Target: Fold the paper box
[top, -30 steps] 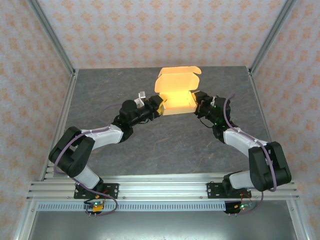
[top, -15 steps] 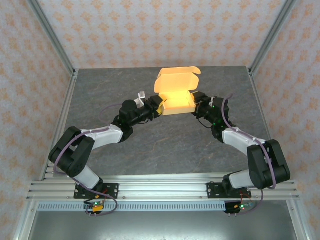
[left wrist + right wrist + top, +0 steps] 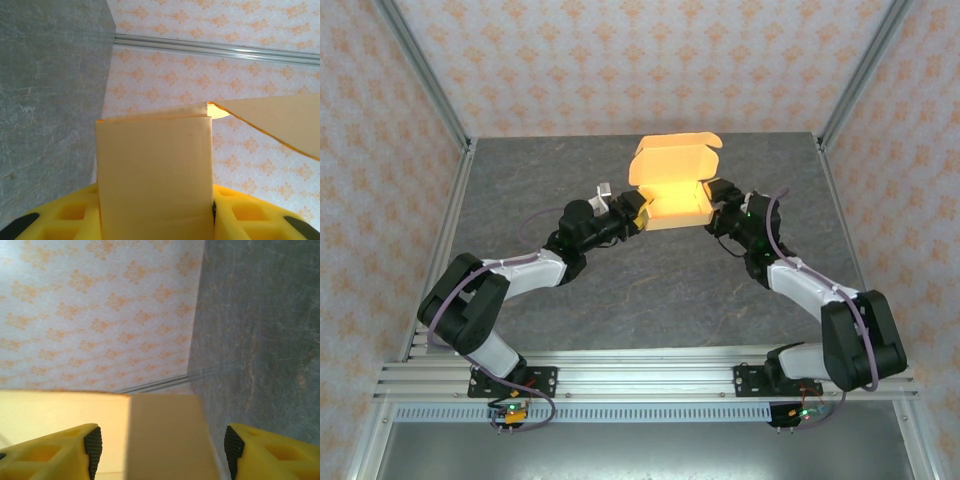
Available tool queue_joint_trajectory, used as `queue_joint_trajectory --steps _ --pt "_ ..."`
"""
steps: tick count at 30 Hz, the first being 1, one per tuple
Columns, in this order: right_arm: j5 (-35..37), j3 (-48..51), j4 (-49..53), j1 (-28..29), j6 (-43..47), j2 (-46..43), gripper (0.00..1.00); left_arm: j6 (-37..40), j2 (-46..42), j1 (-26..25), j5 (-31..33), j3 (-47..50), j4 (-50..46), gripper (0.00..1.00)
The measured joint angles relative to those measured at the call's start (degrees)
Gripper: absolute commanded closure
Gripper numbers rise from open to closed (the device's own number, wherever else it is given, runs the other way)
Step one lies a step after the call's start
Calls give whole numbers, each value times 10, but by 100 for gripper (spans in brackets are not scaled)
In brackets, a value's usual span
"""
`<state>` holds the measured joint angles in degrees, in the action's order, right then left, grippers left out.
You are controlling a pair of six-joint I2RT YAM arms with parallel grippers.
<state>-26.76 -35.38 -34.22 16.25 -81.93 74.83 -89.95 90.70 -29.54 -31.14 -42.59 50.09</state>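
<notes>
Left gripper [image 3: 638,212] seemingly clamps the paper box [image 3: 672,193]; right gripper [image 3: 713,206] gapes.

No text, label or number legible; wall print [image 3: 620,60] seemingly mere ornament

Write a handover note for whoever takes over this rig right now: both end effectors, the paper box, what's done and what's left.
Left end effector: shut on the left wall of the paper box.
Right end effector: open, its fingers straddling the right wall with a gap on each side.
Box: at the far middle of the table, between the two arms.
Done: tray formed, side walls up.
Left: the lid stands open at the back; probably fold it down and tuck it shut.
</notes>
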Motion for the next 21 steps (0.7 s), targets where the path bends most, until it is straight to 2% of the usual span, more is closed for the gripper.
queue_joint_trajectory --steps 4,21 --pt "0 0 0 1 3 -8 32 0 0 0 0 0 3 74" --pt "-9 0 -24 1 -9 26 54 0 0 0 0 0 3 74"
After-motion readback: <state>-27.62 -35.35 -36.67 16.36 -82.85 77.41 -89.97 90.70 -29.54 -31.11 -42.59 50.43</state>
